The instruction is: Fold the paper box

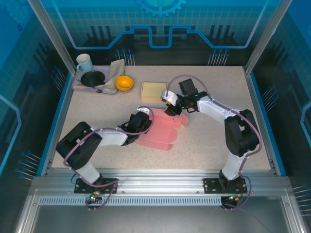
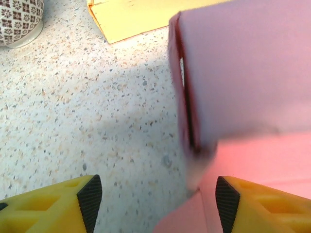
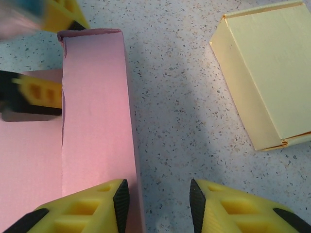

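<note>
Speckled table (image 1: 209,141) — pink paper box (image 1: 163,131); L gripper (image 2: 155,194) part-open, R gripper (image 3: 156,194) part-open.

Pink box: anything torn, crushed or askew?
Nothing stands out. The pink box lies half folded mid-table, one side wall raised with clean edges, no tears or crush marks visible. The left gripper and right gripper are open at it.

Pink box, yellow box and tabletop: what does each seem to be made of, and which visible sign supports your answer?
Pink box: likely thin card or paper, matte; crisp fold lines and a thin upright wall edge.
Yellow box: seemingly matte paperboard; sharp creases, a slightly gaping flap seam.
Tabletop: speckled stone-like surface, perhaps terrazzo or laminate; which one cannot be told.
</note>
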